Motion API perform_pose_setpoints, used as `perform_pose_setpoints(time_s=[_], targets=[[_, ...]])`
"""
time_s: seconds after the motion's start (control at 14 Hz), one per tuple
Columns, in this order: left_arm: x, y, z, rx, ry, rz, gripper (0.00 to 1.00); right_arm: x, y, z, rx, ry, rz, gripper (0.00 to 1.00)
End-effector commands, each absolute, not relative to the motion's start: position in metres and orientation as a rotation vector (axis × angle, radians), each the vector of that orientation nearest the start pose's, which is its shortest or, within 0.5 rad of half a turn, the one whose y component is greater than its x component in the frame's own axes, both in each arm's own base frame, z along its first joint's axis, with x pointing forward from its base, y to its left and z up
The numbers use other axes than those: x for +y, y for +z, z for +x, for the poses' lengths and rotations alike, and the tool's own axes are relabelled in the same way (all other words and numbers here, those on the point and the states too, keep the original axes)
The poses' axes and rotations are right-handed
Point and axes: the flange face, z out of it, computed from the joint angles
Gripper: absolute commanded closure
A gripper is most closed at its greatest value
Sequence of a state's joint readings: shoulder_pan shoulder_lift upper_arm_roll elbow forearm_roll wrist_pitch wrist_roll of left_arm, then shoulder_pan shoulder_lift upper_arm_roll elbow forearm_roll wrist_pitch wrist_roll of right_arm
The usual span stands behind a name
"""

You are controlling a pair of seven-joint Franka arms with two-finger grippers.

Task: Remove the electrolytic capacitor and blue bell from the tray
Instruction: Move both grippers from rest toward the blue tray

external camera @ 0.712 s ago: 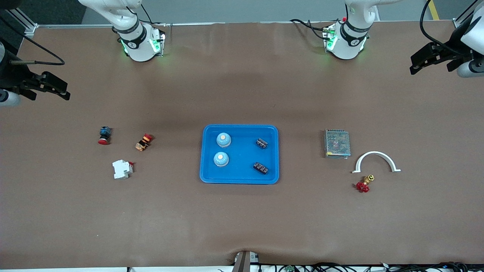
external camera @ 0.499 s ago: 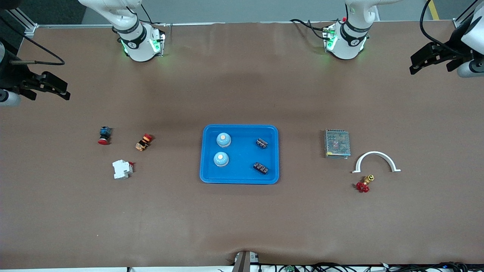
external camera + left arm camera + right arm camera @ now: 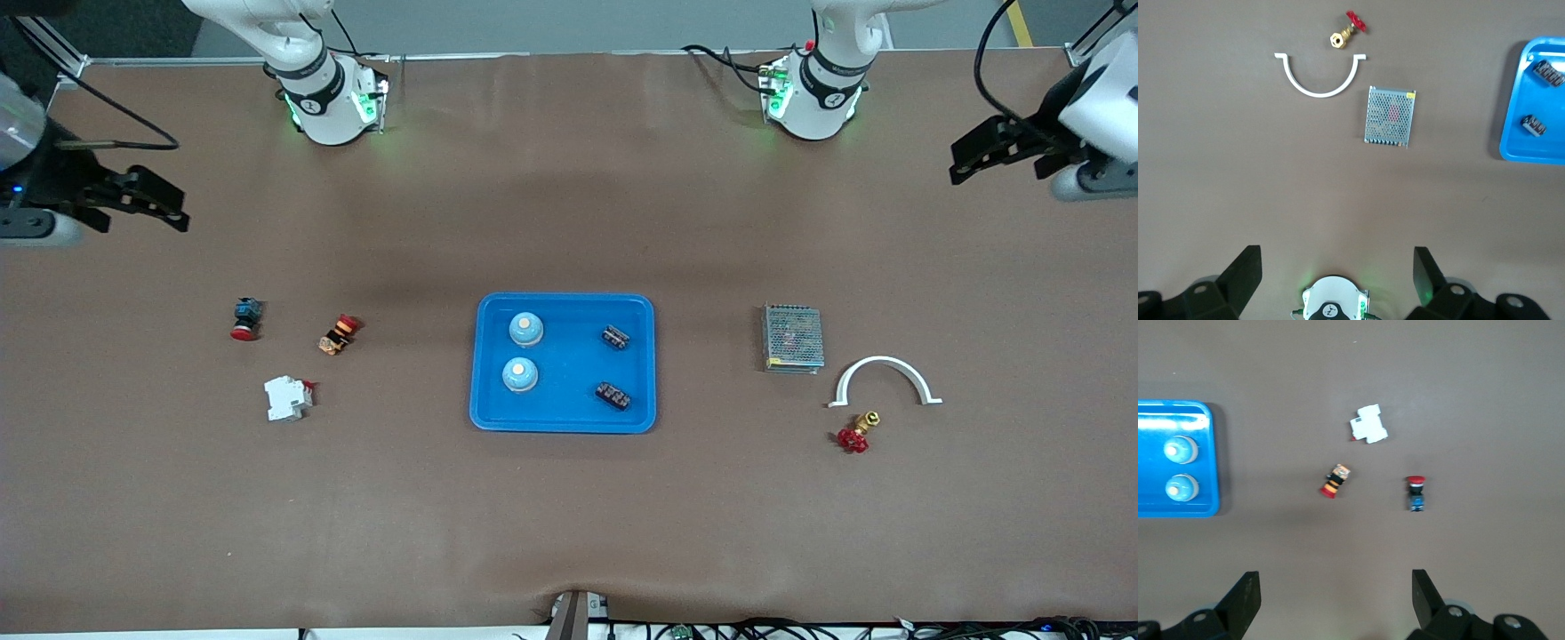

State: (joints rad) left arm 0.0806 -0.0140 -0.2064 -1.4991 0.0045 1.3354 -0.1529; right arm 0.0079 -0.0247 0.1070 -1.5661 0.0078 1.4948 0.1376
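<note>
Fingers spread on both grippers, nothing held. Left gripper (image 3: pixel 969 153) and right gripper (image 3: pixel 164 206) just shifted slightly toward centre, high over bare table. Likely approach starting. Tray (image 3: pixel 563 425) mid-table: bells (image 3: pixel 525 329) at 9 o'clock, capacitors (image 3: pixel 615 337) at 3 o'clock, untouched.

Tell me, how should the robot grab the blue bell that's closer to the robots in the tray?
Probably straight down from above, fingers pinching the round sides of the bell beneath its pale button. It stands upright in the tray, the dome widens toward the base, and the second bell sits close beside it, so the fingers likely fit best across the open sides. The right gripper is open.
</note>
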Motion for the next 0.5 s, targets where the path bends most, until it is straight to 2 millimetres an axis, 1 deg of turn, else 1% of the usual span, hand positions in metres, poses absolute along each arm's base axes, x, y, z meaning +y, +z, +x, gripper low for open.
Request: perform_pose_setpoints(time_s=[0.0, 0.14, 0.21, 0.36, 0.43], targets=[[-0.09, 0.622, 0.535, 0.03, 0.294, -3.109, 0.0, 0.109, 0.634, 0.524, 0.115, 0.072, -3.146, 0.0], [-0.113, 0.598, 0.544, 0.066, 0.305, -3.104, 0.0, 0.155, 0.627, 0.52, 0.173, 0.067, -3.145, 0.0], [-0.126, 0.585, 0.548, 0.049, 0.313, -3.1, 0.0, 0.179, 0.621, 0.518, 0.209, 0.049, -3.14, 0.0], [-0.161, 0.55, 0.554, -0.01, 0.329, -3.088, 0.0, 0.221, 0.605, 0.518, 0.258, 0.042, -3.133, 0.0], [-0.173, 0.531, 0.556, -0.045, 0.329, -3.083, 0.0, 0.242, 0.592, 0.519, 0.263, 0.047, -3.133, 0.0]])
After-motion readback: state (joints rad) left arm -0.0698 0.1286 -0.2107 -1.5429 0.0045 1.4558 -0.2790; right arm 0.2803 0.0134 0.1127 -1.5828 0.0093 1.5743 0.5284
